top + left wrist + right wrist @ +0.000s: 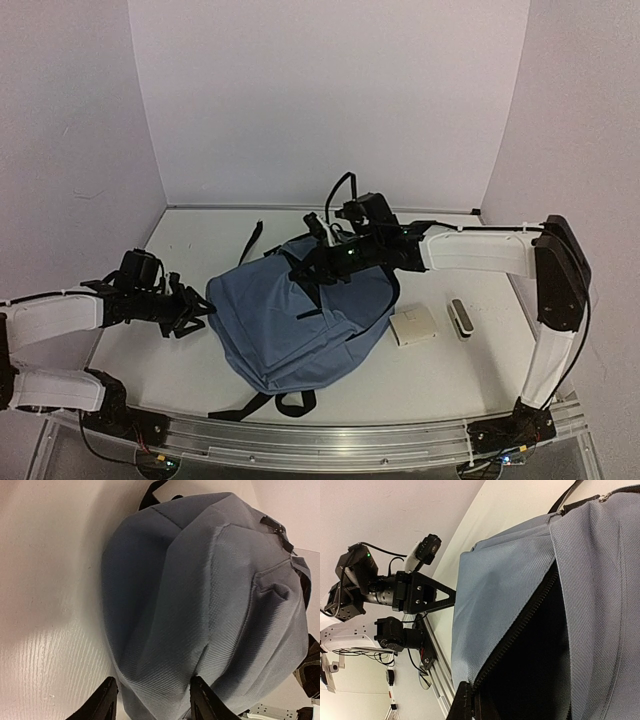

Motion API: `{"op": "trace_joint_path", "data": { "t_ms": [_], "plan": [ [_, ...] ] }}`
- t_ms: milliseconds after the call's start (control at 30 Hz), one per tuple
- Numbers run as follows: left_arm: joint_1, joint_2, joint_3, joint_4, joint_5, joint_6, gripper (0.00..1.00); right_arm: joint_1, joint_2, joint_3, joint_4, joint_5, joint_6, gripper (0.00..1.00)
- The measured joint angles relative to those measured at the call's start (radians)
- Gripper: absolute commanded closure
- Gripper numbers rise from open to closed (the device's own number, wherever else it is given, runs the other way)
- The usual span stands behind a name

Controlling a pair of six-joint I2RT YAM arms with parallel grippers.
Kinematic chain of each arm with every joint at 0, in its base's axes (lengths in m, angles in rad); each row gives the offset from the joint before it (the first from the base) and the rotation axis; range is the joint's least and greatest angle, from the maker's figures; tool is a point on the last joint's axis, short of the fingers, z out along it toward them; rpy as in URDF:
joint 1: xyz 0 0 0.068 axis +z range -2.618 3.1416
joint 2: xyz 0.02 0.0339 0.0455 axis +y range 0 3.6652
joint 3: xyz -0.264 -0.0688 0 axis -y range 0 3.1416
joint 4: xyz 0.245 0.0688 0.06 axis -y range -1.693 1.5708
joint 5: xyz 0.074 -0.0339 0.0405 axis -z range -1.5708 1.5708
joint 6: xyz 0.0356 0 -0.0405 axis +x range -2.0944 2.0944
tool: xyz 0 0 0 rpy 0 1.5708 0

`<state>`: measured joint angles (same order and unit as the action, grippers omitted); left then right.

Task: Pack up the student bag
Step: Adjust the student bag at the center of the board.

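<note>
Slate-blue fabric makes up the soft backpack, which is laid near the middle of the white table, its black straps trailing toward the near edge and another black strap looping up at the far end. The main compartment is seen unzipped in the right wrist view, where a black zip borders a dark interior.

The left gripper is held low at the bag's left side. Its two black fingers are set apart, and the rounded edge of the bag is seen between them. The cloth is merely straddled, not yet clamped.

The right gripper is reached in from the right, over the bag's far end. Its fingers are pressed together, and the line of zip teeth is seen running straight into the tips, so the opening's edge is pinched there.

To the right of the bag, right against its edge, a flat cream square box is laid on the table, and just beside that a small oblong object in white and dark grey. A metal rail is fixed along the near edge of the table.
</note>
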<state>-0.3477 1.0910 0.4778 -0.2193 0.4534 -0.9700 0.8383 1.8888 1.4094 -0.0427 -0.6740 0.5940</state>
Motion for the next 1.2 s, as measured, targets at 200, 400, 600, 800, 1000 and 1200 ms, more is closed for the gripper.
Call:
{"op": "trace_joint_path", "data": {
  "t_ms": [200,400,600,800,1000,1200],
  "plan": [
    [0.002,0.019,-0.047,0.113,0.048,-0.044,0.69,0.0,-0.017,-0.016,0.005,0.004,0.011,1.0],
    [0.002,0.114,-0.046,0.241,0.097,-0.055,1.0,0.0,-0.037,-0.047,0.033,0.002,0.039,1.0],
    [0.001,0.183,0.007,0.262,0.097,-0.032,1.0,0.007,-0.073,-0.086,0.055,0.006,0.075,1.0],
    [0.018,0.332,0.176,0.21,0.075,0.057,1.0,0.026,-0.098,-0.13,0.114,0.018,0.122,1.0],
    [0.063,0.501,0.315,0.215,0.139,0.125,0.83,0.048,-0.099,-0.148,0.179,0.051,0.164,0.88],
    [0.087,0.537,0.417,0.159,0.094,0.198,0.38,0.06,-0.123,-0.149,0.176,0.118,0.152,0.41]
  ]
}}
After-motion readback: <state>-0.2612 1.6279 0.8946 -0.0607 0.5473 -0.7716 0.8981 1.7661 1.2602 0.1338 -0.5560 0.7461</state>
